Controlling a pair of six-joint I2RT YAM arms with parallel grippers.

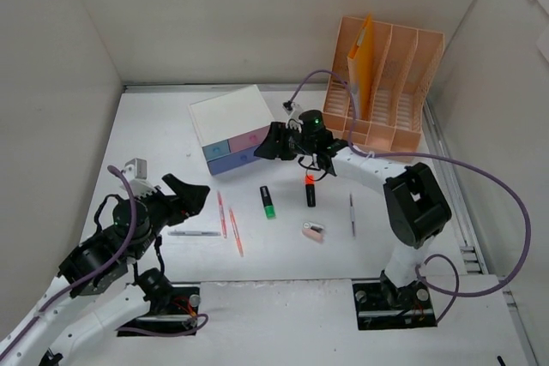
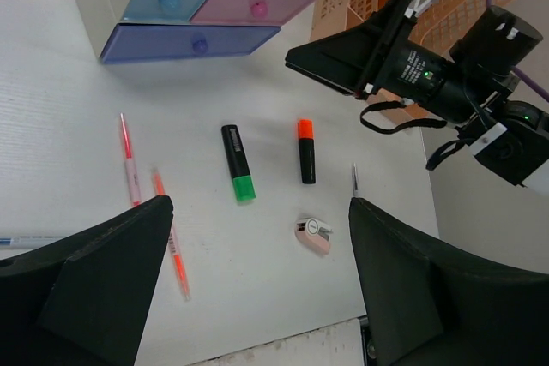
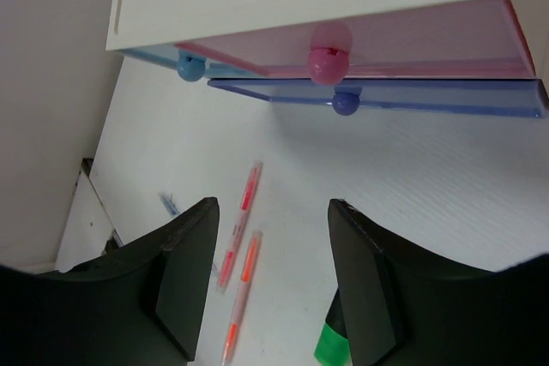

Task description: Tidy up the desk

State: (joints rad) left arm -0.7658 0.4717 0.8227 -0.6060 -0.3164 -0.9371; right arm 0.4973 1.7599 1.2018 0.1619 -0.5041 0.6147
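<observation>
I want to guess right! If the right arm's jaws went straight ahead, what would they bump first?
Most likely the pink knob on the small white drawer box. The right gripper points right at it, with nothing between, though how far away it is is hard to tell.

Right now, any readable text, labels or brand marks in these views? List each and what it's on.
Nothing can be read as words.
White print on the black barrel of the green highlighter: too small to read.
Dark mark on the white label of the small pink item: blurred, unreadable.
No lettering shows on the drawer box.
</observation>
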